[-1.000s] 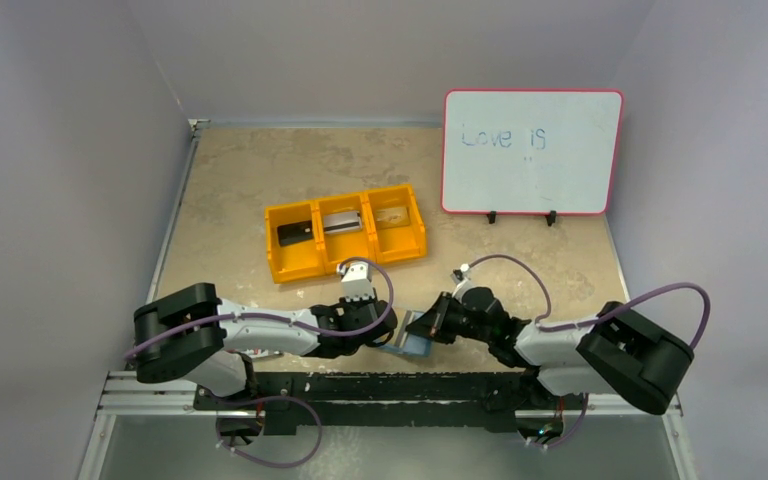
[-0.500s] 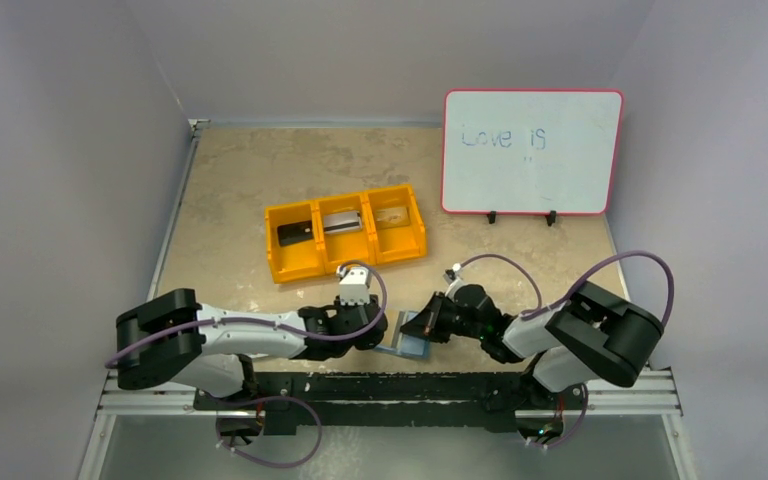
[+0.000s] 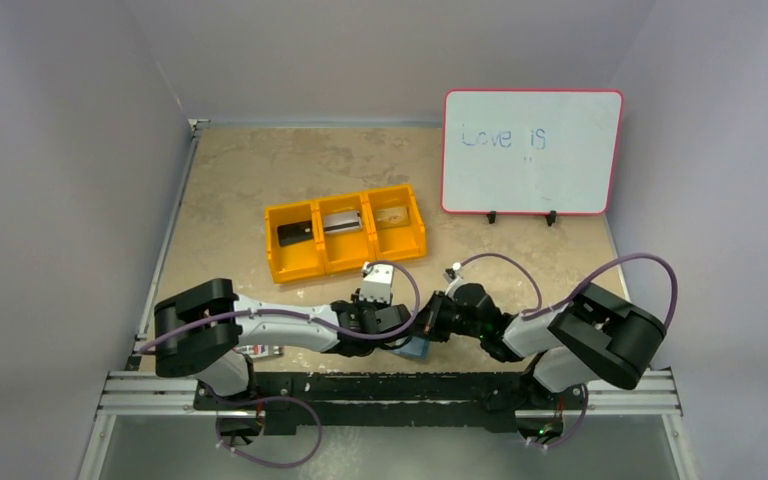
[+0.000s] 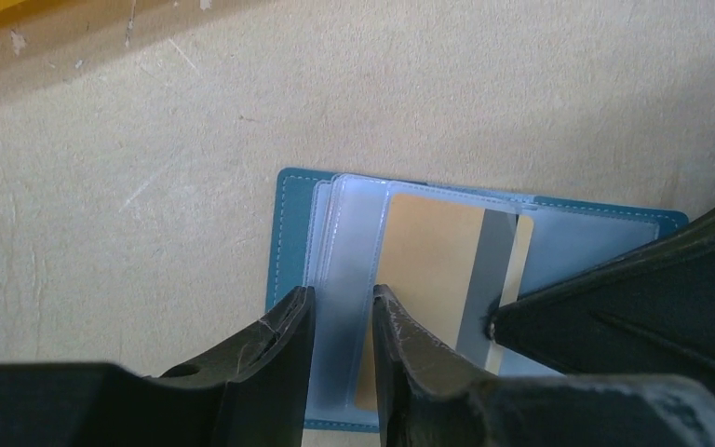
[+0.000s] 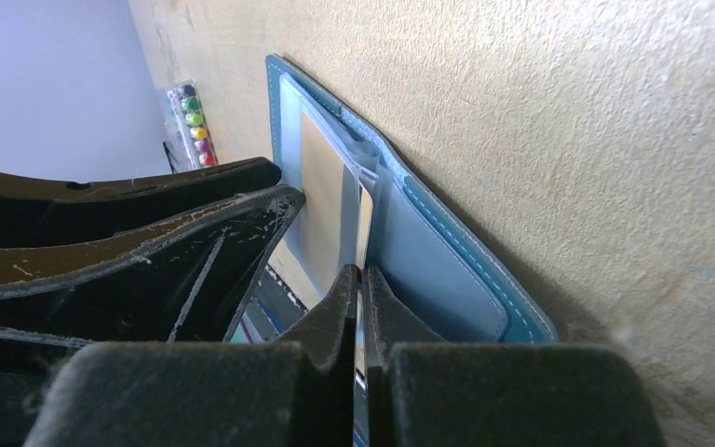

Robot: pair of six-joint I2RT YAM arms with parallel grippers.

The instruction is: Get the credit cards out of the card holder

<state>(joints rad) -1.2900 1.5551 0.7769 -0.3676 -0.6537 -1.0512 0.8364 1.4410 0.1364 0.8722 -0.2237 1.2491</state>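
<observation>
Lying open mid-way along the bench's near edge, the card holder shows a tan card (sleeved); left gripper stands slightly parted astride it, right gripper clenched, apparently pinning it.

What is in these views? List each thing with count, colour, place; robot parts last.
card holder: 1, teal, open, near table edge
credit card in holder: 1, tan, clear sleeve
three-compartment bin: 1, orange, mid-table
credit cards in bin: 3, black, silver, tan, one per compartment
whiteboard: 1, red-framed, far right
marker pack: 1, multicoloured, near left arm
table: 1, beige
left gripper: 1, black, open over holder
right gripper: 1, black, shut at holder
</observation>
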